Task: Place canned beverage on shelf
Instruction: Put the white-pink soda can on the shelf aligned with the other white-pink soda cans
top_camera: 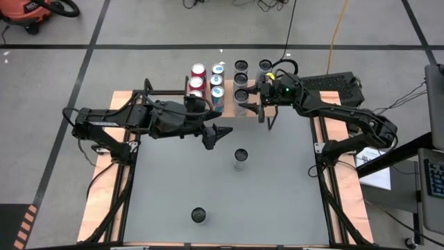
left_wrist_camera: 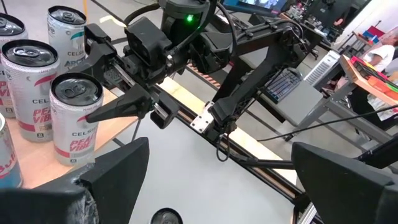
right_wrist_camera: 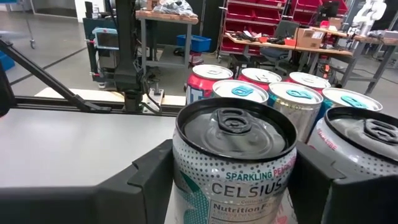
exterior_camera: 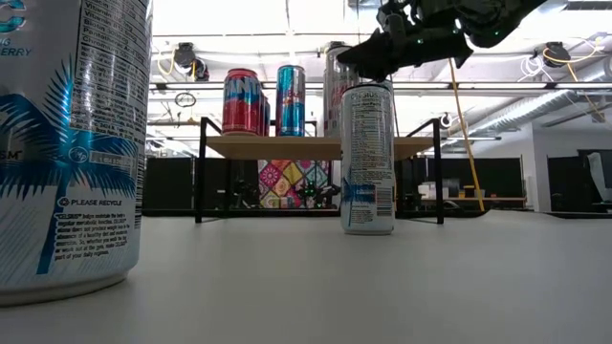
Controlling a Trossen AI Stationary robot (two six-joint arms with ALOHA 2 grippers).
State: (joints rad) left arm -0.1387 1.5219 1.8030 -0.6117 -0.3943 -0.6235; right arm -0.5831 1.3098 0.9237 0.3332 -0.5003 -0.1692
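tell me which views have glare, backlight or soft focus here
Low view: bright ceiling lights backlight the shelf, and the nearest can looms large and soft. Right wrist view: a pale sheen on the lid of the can between the right gripper's fingers. High view: even light.

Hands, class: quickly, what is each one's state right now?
Left hand: open, empty, above the table.
Right hand: fingers on both sides of a Celsius can at the shelf; grip or release cannot be told.

Cans (right_wrist_camera: 233, 163): glossy printed metal with smooth, reflective lids. Shelf (exterior_camera: 320, 146): light-brown wooden top, matt, on thin black metal legs. Counter (top_camera: 277, 194): smooth matt grey surface. Right tool (top_camera: 259, 103): matt black plastic fingers.
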